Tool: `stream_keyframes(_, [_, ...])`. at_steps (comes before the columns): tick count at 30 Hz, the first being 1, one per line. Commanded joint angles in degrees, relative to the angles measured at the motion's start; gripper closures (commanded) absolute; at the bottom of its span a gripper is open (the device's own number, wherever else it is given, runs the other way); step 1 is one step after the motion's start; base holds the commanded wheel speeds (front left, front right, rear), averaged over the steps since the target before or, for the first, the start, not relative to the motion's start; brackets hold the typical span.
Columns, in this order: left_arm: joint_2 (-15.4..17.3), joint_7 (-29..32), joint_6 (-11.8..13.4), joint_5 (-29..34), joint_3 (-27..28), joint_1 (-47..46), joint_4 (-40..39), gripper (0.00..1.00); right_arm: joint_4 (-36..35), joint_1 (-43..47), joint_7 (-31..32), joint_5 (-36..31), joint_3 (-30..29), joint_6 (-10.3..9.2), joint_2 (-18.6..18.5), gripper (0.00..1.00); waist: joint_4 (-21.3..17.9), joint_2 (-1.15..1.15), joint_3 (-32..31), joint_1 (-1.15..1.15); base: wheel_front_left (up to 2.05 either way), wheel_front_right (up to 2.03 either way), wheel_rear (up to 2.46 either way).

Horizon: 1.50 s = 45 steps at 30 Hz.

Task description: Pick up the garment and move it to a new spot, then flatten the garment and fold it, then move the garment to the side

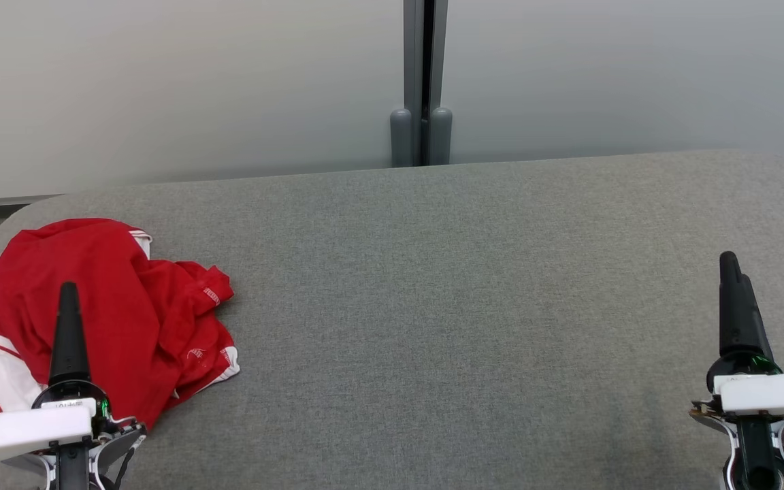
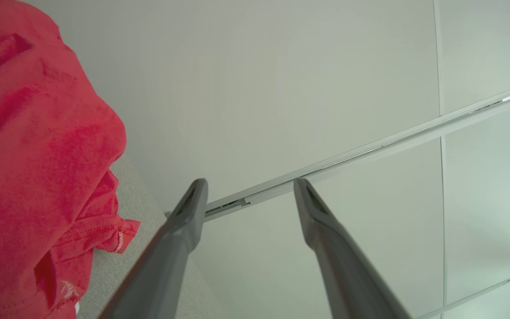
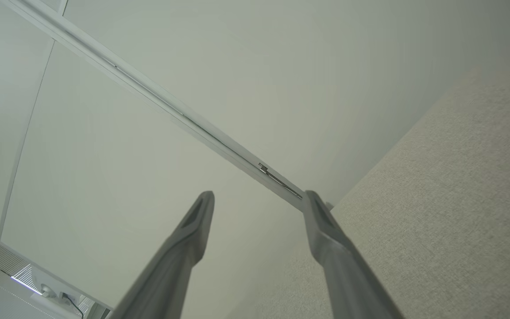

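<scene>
You'll see the crumpled red garment [image 1: 126,306] on the gray table's [image 1: 467,306] left end, with the left gripper [image 2: 248,184] near it and the right gripper [image 3: 259,195] well apart, both with jaws spread, empty.

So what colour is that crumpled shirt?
Red with white trim, the crumpled cloth garment; clearest in the head view.

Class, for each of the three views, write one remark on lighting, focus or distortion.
Head view: soft, even light, no glare, the red garment sharp. Left wrist view: the cloth is close and fuzzy, the left fingers soft. Right wrist view: flat light, the right fingers blur toward the bottom edge.
</scene>
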Motion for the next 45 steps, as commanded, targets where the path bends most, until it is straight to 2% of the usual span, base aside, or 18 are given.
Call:
stream_keyframes(1, [0.5,-0.4,0.0,2.0,0.3,-1.8,-1.8,0.00,-1.8,-1.7,-0.6,-2.7,0.6,0.01,-0.8,0.00,0.0,0.00,0.0,0.00,0.00,0.00,0.00])
stream_keyframes(8, [0.5,-1.8,0.0,9.7,-0.4,-1.8,-5.5,0.00,-4.4,-2.2,-2.1,-13.9,4.5,0.01,-2.9,0.00,0.2,0.00,0.2,0.00,0.00,0.00,0.00])
stream_keyframes(12, [0.5,-2.6,0.0,17.1,-2.3,-1.2,-7.4,0.00,-5.0,-2.4,-2.9,-19.6,6.6,0.01,-3.7,0.00,0.2,0.00,0.4,0.00,0.00,0.00,0.00])
stream_keyframes(18, [0.6,-3.8,2.2,27.5,-6.1,-0.2,-9.4,0.00,-4.5,-1.6,-4.0,-26.5,7.6,0.01,-3.5,0.00,0.2,0.00,0.4,0.00,0.00,0.00,0.00])
stream_keyframes(23, [0.6,-4.7,3.4,36.7,-10.3,0.9,-8.1,0.00,-3.9,-1.0,-4.9,-31.8,8.2,0.01,-3.2,0.00,0.1,0.00,0.4,0.00,0.00,0.00,0.00])
stream_keyframes(28, [0.8,-5.5,5.6,43.2,-13.3,1.3,-7.4,0.00,-2.9,-0.3,-5.7,-36.6,8.2,0.01,-2.6,0.00,0.1,0.00,0.3,0.00,0.00,0.00,0.00])
stream_keyframes(33, [1.9,-6.2,7.3,47.1,-15.9,1.7,-6.2,0.00,-2.1,0.0,-6.4,-39.8,8.1,0.01,-2.0,0.00,0.2,0.00,0.4,0.00,0.00,0.00,0.00])
stream_keyframes(45, [5.7,-8.0,15.0,55.9,-23.3,1.0,-3.2,0.00,-0.9,0.8,-8.2,-48.1,8.6,0.01,-0.9,0.00,0.2,0.00,0.3,0.00,0.00,0.00,0.00])
